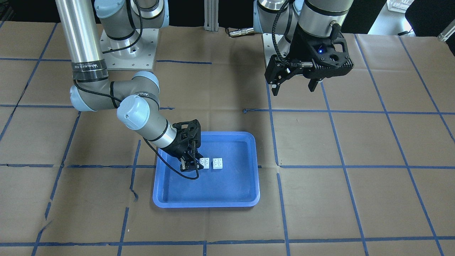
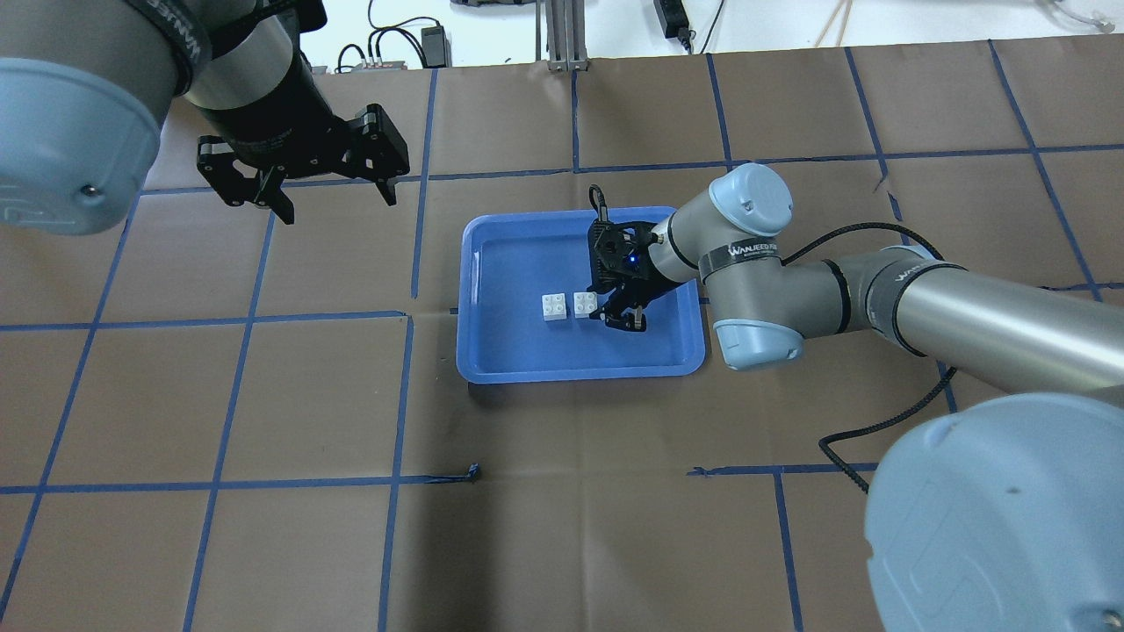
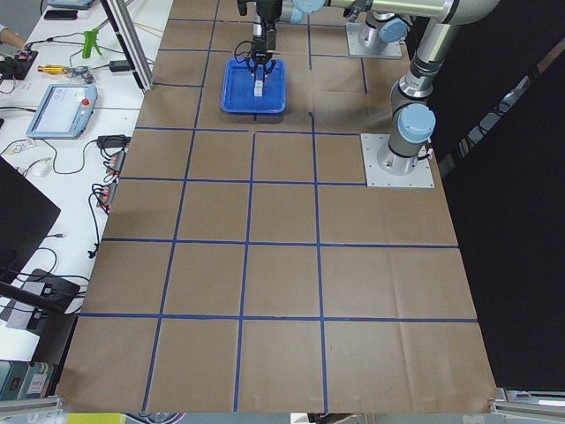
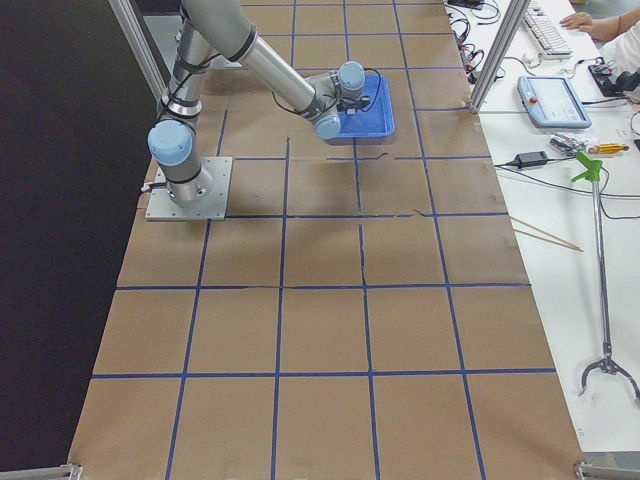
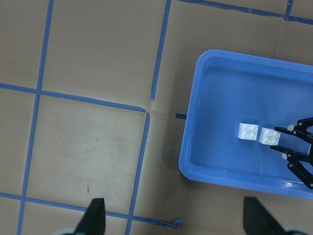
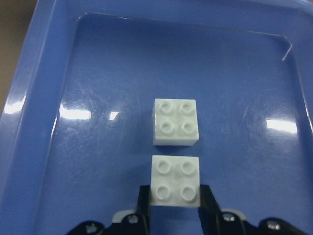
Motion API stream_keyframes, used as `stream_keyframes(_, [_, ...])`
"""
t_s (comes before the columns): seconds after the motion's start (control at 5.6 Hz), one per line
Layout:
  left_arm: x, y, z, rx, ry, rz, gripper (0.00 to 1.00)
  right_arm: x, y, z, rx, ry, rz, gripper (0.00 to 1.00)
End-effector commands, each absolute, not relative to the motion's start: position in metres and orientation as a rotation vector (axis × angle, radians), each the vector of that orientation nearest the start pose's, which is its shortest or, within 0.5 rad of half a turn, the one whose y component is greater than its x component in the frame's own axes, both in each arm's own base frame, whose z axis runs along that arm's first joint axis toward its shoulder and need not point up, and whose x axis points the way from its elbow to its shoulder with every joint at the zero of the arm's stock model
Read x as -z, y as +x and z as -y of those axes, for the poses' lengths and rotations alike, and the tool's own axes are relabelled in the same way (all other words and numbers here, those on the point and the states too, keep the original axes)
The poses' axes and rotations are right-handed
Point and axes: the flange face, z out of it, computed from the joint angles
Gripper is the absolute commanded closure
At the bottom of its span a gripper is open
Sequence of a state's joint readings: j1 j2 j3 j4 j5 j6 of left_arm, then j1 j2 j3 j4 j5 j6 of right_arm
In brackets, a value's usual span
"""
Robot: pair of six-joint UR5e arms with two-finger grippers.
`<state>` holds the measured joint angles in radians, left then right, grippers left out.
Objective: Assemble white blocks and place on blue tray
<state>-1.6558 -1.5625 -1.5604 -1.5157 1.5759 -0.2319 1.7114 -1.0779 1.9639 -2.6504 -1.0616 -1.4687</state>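
Two white blocks lie side by side on the floor of the blue tray (image 1: 206,204), apart by a narrow gap and not stacked. My right gripper (image 1: 199,163) reaches low into the tray, and its fingers (image 6: 145,201) press on both sides of the near white block (image 6: 175,180). The other white block (image 6: 175,121) sits free just beyond it. In the overhead view the gripped block (image 2: 586,304) is the right one and the free block (image 2: 554,306) the left one. My left gripper (image 2: 329,197) is open and empty, high above the table, away from the tray (image 2: 580,373).
The table is covered in brown paper with a grid of blue tape lines (image 2: 413,316). The arm bases (image 1: 129,46) stand at the robot's edge. A side bench with tools and a pendant (image 3: 62,106) lies beyond the table's far edge.
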Motion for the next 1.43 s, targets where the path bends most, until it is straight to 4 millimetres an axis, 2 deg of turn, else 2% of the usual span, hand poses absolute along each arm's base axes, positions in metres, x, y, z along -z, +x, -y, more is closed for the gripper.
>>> stream_keyframes(0.0, [-0.5056,-0.1708,0.4821,0.120,-0.107,-3.161,0.01,-0.1676,0.2597,0.5329,0.672,-2.052,-1.881,0.84])
stream_keyframes(1.25, [-0.5068,-0.1701,0.4810,0.130,-0.118,-3.163,0.01,-0.1603,0.2664,0.5305,0.678,-2.014,-1.851,0.83])
